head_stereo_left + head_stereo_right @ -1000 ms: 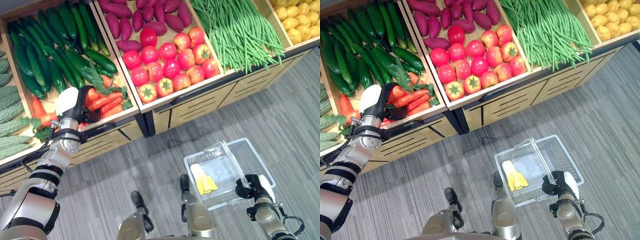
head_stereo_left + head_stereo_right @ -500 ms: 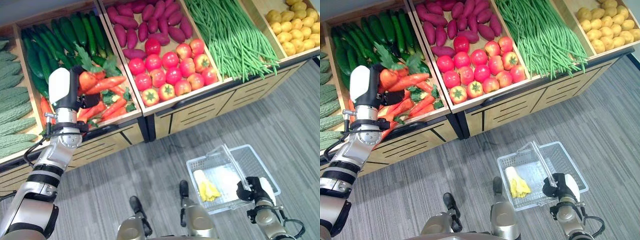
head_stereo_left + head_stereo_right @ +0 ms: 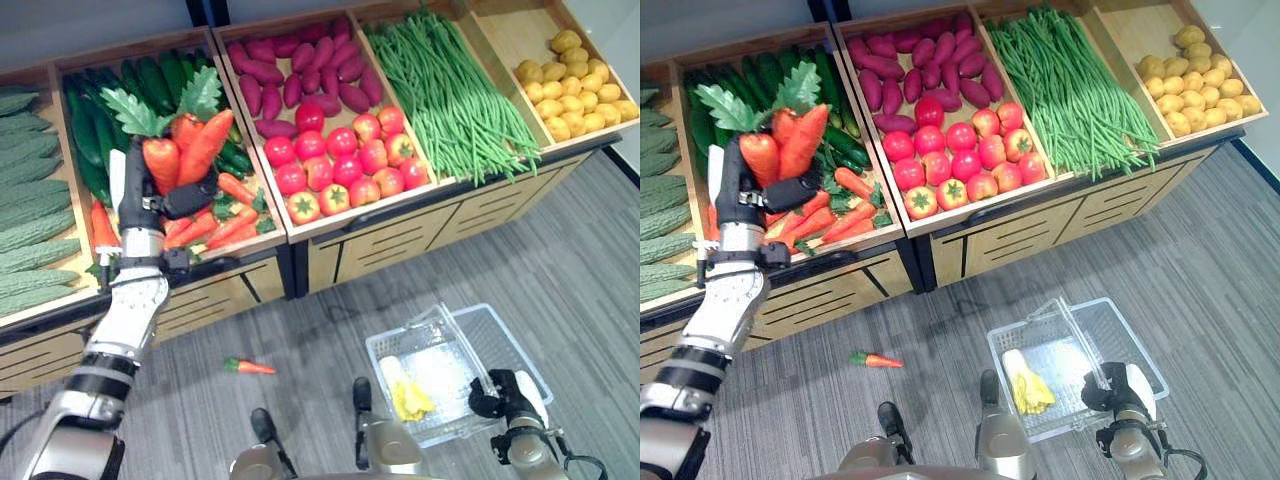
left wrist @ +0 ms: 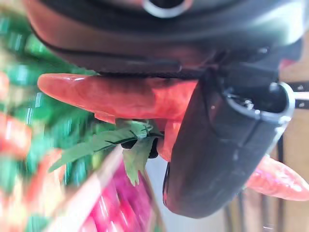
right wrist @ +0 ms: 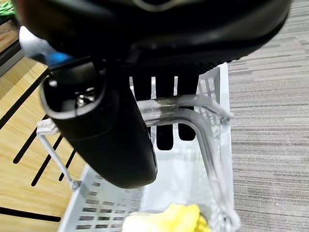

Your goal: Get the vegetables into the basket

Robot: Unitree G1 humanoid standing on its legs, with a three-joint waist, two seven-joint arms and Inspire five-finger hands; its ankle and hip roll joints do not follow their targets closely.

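One carrot [image 3: 249,367] now lies on the grey floor [image 3: 560,250], where a second ago there was none — we judge it dropped and needing retrieval. Nearest us, our right hand [image 3: 499,394] stays curled round the handle of the clear basket [image 3: 513,343], which holds a yellow vegetable [image 3: 410,400]. Farther off, our left hand [image 3: 157,204] has lifted a bunch of carrots [image 3: 187,147], fingers clamped on it, clear above the crate's front edge [image 3: 225,255]. Open floor lies between crate and basket.
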